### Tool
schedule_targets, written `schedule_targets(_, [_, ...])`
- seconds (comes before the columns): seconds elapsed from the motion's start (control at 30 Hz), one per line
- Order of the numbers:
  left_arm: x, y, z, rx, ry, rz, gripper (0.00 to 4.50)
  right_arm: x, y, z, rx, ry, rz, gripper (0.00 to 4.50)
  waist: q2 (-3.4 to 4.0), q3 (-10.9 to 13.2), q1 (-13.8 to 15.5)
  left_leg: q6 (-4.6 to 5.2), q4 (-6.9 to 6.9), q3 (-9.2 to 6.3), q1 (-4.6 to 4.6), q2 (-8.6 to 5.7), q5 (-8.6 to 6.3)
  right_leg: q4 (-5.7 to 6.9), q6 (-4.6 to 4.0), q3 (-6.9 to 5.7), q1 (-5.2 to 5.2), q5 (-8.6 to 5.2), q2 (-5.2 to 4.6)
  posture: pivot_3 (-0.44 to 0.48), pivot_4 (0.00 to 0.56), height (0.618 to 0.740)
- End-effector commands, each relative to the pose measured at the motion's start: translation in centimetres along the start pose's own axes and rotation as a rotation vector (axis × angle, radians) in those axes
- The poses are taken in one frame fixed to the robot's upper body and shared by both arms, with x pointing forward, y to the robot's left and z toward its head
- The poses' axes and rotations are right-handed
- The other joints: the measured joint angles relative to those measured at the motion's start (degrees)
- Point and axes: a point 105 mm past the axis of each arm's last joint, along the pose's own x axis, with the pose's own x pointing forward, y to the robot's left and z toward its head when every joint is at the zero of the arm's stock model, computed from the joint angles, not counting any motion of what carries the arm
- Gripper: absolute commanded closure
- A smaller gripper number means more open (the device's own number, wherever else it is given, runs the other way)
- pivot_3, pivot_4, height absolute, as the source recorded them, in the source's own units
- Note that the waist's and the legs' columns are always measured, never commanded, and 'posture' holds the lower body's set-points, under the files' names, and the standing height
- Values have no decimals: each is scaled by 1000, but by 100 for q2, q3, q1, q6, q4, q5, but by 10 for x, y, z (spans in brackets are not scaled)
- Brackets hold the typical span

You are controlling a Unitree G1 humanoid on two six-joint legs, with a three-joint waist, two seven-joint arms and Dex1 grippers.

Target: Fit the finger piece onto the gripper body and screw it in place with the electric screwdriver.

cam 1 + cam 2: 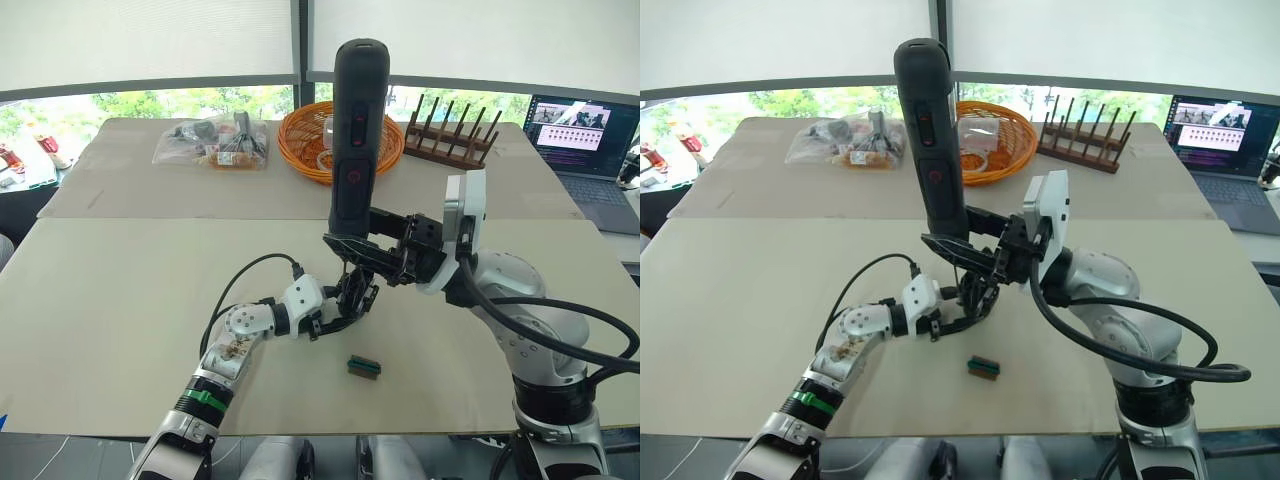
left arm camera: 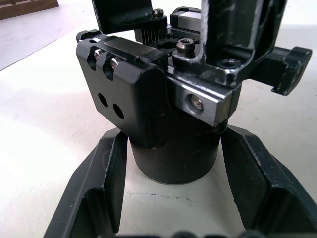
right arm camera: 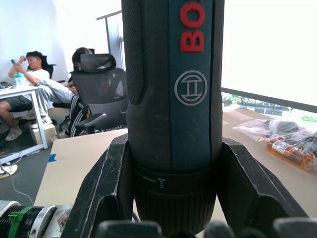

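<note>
Screwdriver [image 1: 355, 130] upright in right claw [image 1: 352, 250]

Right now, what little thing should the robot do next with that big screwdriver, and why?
Probably press the bit straight down and spin it. The right gripper holds the electric screwdriver upright over the gripper body, which the left gripper steadies by its round base, and screw heads face up there.

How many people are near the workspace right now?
2. One person sits at a white desk; a second person sits beside them, mostly hidden behind a black office chair. Others may be out of view.
</note>
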Motion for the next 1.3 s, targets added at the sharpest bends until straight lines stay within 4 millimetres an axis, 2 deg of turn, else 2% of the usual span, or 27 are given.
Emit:
schedule_targets(0.03, [2,2,5,26,-12,-7,2199,1,6,20,-60,-72,5,2592,0,0,-1,0,0,0,0,0,0,0,0,0,0,0,1,0,150,740])
schedule_targets(0.4, [3,2,6,28,-15,-12,2199,8,8,16,-85,-60,25,2592,0,0,0,0,0,0,0,0,0,0,0,0,0,0,13,0,150,740])
schedule_targets(1.3, [3,3,7,24,-15,-2,2199,10,6,10,-128,-31,56,2592,0,0,0,0,0,0,0,0,0,0,0,-1,0,0,21,0,150,740])
